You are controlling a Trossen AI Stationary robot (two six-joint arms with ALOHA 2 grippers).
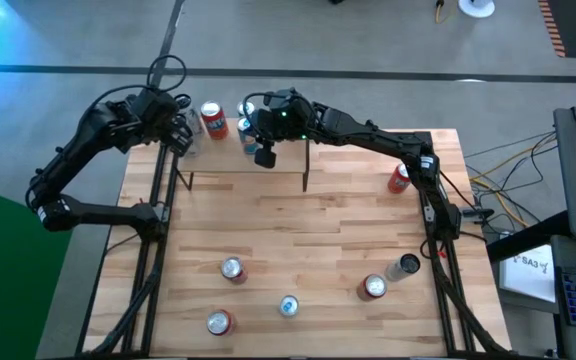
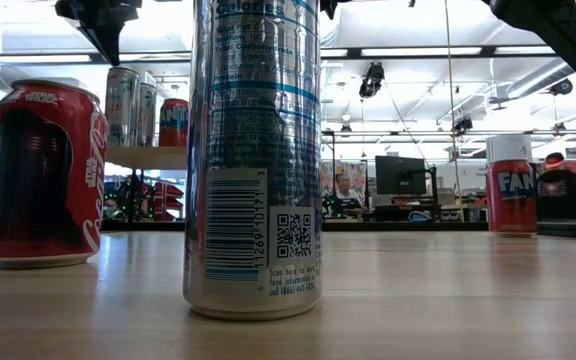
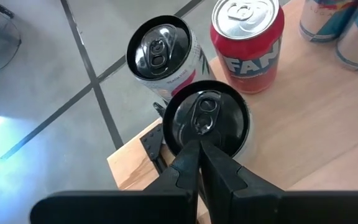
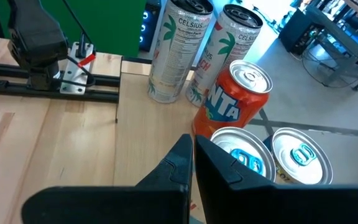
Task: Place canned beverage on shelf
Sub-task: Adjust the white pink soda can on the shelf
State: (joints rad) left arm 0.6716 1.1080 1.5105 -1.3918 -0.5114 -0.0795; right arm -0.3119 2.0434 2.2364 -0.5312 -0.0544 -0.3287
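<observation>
The shelf (image 1: 230,152) stands at the table's far edge and carries several cans. Two tall Celsius cans (image 4: 178,50) stand at its left end, the nearer, black-topped one (image 3: 229,115) right under my left gripper. An orange Fanta can (image 1: 213,120) stands beside them, then two blue-topped cans (image 4: 300,155). My left gripper (image 3: 199,149) is shut, slanting down over the black-topped can's top. My right gripper (image 4: 191,146) is shut, just beside the blue-topped cans. In the low view the left gripper (image 2: 101,45) hangs over the shelf's cans (image 2: 123,105). My left gripper's shut fingertips (image 3: 188,152) lie over the near rim of the black-topped can's top (image 3: 207,134), slanting down from above; whether they touch it, I cannot tell. My right gripper's shut fingers (image 4: 213,165) stand against the edge of one blue-topped can (image 4: 244,155); touch cannot be told.
Several loose cans stand on the near half of the table: a red one (image 1: 232,268), a blue-topped one (image 1: 288,306), a tall silver one (image 2: 253,150) and others. A red can (image 1: 398,178) stands at the right edge. The table's middle (image 1: 298,230) is bare wood.
</observation>
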